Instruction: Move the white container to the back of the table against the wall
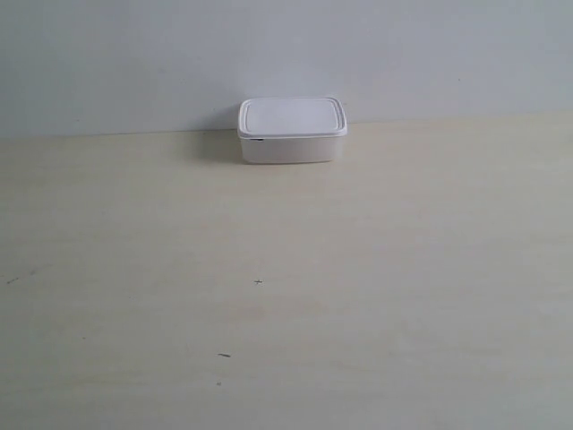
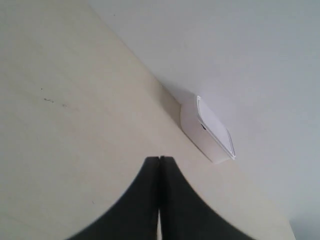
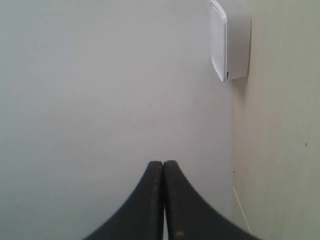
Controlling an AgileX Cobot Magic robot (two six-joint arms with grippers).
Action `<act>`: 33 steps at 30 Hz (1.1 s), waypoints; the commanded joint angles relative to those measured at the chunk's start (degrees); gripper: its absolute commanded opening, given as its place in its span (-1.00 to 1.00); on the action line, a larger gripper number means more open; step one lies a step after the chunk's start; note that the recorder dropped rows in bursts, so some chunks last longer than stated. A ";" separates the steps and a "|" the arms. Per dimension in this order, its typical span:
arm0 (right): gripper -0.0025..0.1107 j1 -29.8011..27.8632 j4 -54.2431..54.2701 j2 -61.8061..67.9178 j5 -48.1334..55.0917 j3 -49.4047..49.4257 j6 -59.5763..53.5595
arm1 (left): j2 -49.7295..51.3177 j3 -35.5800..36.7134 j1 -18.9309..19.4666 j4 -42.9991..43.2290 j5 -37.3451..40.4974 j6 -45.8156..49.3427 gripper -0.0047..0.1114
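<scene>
- A small white container (image 1: 292, 131), rectangular with rounded corners, sits at the far back edge of the tabletop (image 1: 286, 296), a little to the right of centre in the exterior view.
- It stands upright with its flat, rimmed lid (image 1: 291, 116) on top, closed, and one long side faces the camera.
- Its rear lies right along the line where the tabletop meets the wall (image 1: 134, 54). Whether it actually touches the wall cannot be told.
- A faint shadow (image 1: 219, 145) falls on the tabletop just beside the container, on the exterior view's left.
- The tabletop is wide and pale cream, with a few tiny dark specks (image 1: 223, 356) near the front.
- The wall is plain, smooth and pale grey-white.
- The left wrist view shows the left hand (image 2: 159, 165) clenched, its two dark fingers (image 2: 140, 205) pressed together with nothing between them. It is above the tabletop, well apart from the container, which shows beyond the fingertips at the wall.
- The right wrist view shows the right hand (image 3: 163, 167) also clenched and holding nothing, its dark fingers (image 3: 145, 200) meeting at the tips. It too is well apart from the container, which is seen at the seam of wall and tabletop.
</scene>
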 commanded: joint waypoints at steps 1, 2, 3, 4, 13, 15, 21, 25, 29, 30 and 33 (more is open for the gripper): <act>-0.96 -0.05 0.02 -0.27 5.53 0.24 -0.56 | -0.35 0.15 0.10 -4.73 2.27 0.71 -0.92; -0.96 -0.05 0.26 -0.27 9.01 0.24 -0.56 | -0.35 0.15 0.10 -5.75 2.80 0.71 -0.92; -0.96 -0.05 0.53 -0.27 9.01 0.24 -0.56 | -0.35 0.15 0.10 -5.98 2.80 0.71 -0.92; -0.96 -0.05 1.82 -0.27 8.91 0.24 -0.56 | -0.35 0.15 0.10 -5.98 2.80 0.71 -0.92; -0.96 -0.05 2.80 -0.27 8.91 0.24 -0.56 | -0.35 0.15 0.10 -5.89 2.80 0.71 -0.92; -0.96 -0.05 2.80 -0.27 8.91 0.24 -0.56 | -0.35 0.15 0.10 -5.78 2.80 0.71 -0.92; -0.96 -0.05 2.63 -0.27 8.91 0.24 -0.56 | -0.35 0.15 0.10 -5.78 2.80 0.71 -0.92; -0.96 -0.05 2.63 -0.27 8.91 0.24 -0.56 | -0.35 0.15 0.10 -5.78 2.80 0.71 -0.92; -0.96 -0.54 2.66 -0.27 8.91 0.24 -0.56 | -0.35 0.15 0.10 -5.78 2.80 0.71 -0.92; -0.96 -1.18 2.66 -0.27 8.91 0.24 -0.56 | -0.35 0.15 0.10 -5.78 2.80 0.71 -0.92; -0.96 -4.36 2.66 -0.27 8.91 0.24 -0.56 | -0.35 0.15 0.92 -5.78 2.80 0.71 -0.92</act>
